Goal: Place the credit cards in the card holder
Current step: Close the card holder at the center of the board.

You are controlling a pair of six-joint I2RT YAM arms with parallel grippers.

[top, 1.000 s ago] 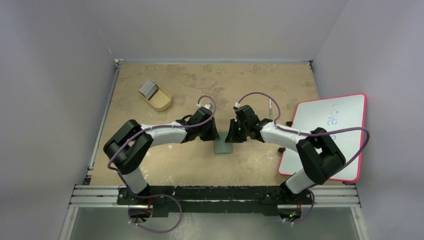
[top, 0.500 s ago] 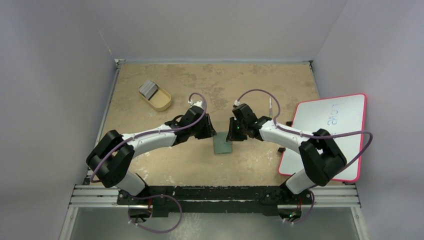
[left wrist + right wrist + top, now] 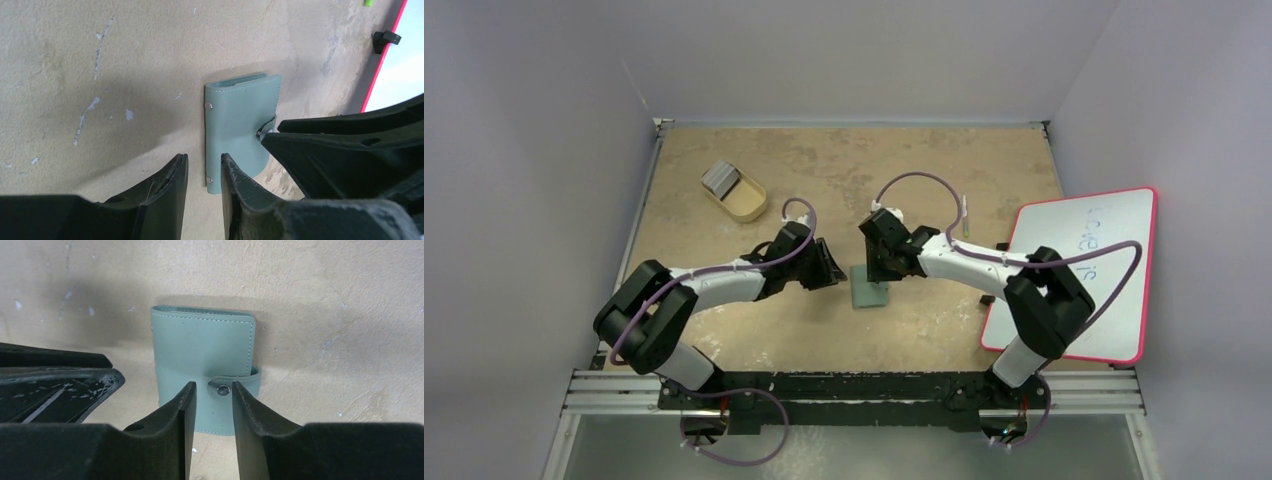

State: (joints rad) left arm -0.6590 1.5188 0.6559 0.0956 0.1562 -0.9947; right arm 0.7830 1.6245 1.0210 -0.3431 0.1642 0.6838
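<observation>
The card holder [image 3: 870, 291] is a grey-green wallet lying flat and closed on the table, its strap snapped shut [image 3: 222, 388]. My left gripper [image 3: 829, 266] hovers just left of it, jaws a little apart and empty; in the left wrist view the card holder [image 3: 237, 120] lies just ahead of the left gripper [image 3: 204, 158]. My right gripper [image 3: 880, 268] hangs over the wallet's far edge, also open and empty, and in the right wrist view the right gripper [image 3: 214, 385] frames the snap on the card holder [image 3: 202, 345]. A grey stack, apparently the credit cards [image 3: 720, 178], rests at the end of the tan tray.
The tan oval tray [image 3: 746, 205] stands at the back left. A pink-edged whiteboard [image 3: 1074, 270] lies at the right, with a small black clip [image 3: 987, 299] by its left edge and a thin pen [image 3: 965, 218] near its top corner.
The left arm has drawn back to the left, off the card holder. The right gripper has turned a little over it. Both grippers have opened a little.
</observation>
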